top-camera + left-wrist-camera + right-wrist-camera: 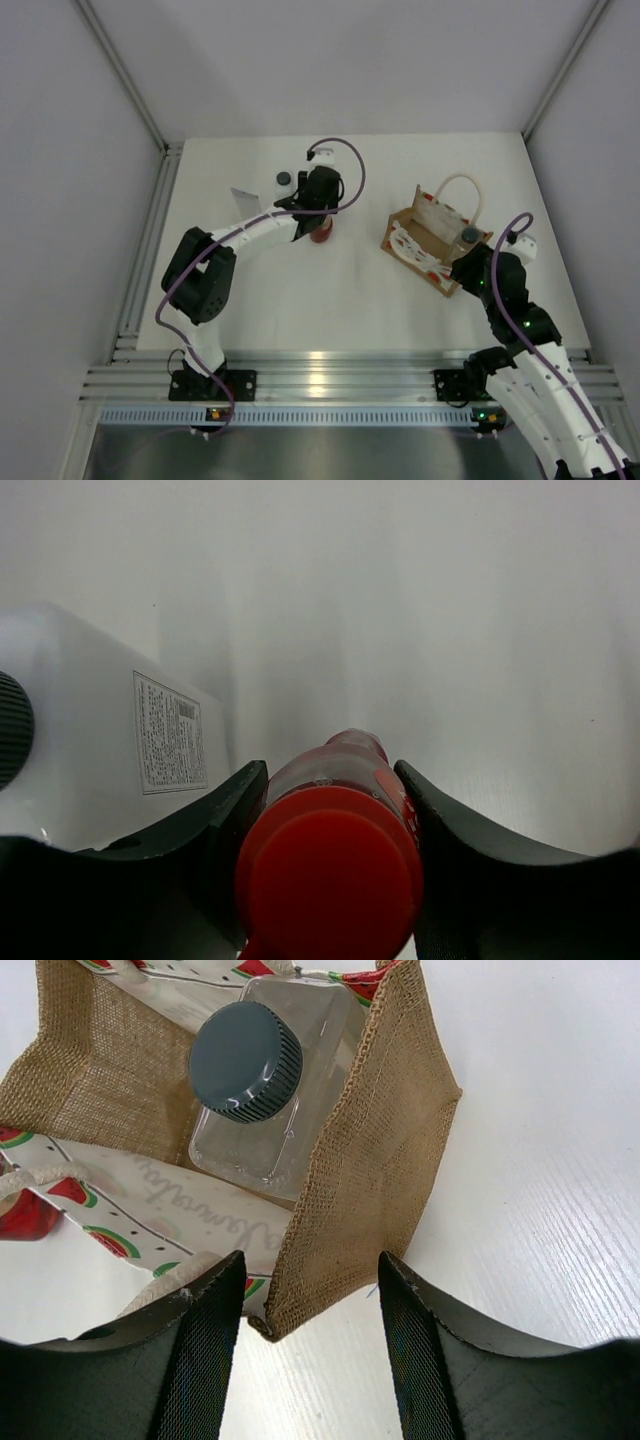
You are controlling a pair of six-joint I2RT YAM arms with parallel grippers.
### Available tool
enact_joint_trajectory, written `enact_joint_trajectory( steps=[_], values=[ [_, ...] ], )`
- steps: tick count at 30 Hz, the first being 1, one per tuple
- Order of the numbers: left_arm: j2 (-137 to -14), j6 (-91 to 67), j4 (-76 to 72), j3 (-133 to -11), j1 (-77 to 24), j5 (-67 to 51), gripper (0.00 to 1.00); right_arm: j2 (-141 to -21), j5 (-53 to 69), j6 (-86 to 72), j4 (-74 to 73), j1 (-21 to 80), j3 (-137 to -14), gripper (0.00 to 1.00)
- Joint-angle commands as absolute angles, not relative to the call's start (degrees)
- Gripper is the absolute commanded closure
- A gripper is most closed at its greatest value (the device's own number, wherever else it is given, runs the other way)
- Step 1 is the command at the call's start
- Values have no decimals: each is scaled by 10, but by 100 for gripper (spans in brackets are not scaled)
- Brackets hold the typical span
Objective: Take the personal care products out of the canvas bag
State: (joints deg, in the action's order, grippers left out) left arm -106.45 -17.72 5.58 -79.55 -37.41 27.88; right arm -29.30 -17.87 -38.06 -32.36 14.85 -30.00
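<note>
My left gripper (319,218) is shut on the red bottle (320,236), which it holds over the table left of centre. In the left wrist view its red cap (330,880) sits between both fingers. The whitish bottle with dark cap (284,183) stands just beside it and also shows in the left wrist view (90,740). The white flat tube (246,200) lies further left. The canvas bag (425,235) stands at the right. The clear bottle with grey cap (260,1080) is inside it. My right gripper (310,1345) is open, its fingers astride the bag's near corner (350,1230).
The bag's cream handles (462,185) loop up on its far side and over its near side. The table's right edge (560,250) runs close to the bag and the right arm. White enclosure walls stand on both sides.
</note>
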Motion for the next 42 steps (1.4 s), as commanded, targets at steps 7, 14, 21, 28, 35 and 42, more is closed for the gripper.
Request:
enact_joint_trajectory(
  steps=[7, 14, 21, 28, 35, 42],
  values=[
    [-1061, -184, -130, -763, -375, 287, 100, -291, -171, -374, -312, 139, -311, 46],
    [-1068, -170, -140, -749, -378, 283, 70, -293, -171, -377, -311, 140, -308, 45],
    [-1063, -163, -139, -751, -386, 291, 28, -297, -172, -378, -311, 140, -309, 45],
    [-1042, -172, -118, -765, -390, 272, 3, -295, -172, -375, -311, 139, -314, 45],
    [-991, -178, -91, -784, -402, 236, 2, -302, -175, -358, -311, 139, -331, 45],
    [-945, -171, -61, -811, -429, 228, 2, -326, -176, -346, -316, 139, -351, 45]
  ],
)
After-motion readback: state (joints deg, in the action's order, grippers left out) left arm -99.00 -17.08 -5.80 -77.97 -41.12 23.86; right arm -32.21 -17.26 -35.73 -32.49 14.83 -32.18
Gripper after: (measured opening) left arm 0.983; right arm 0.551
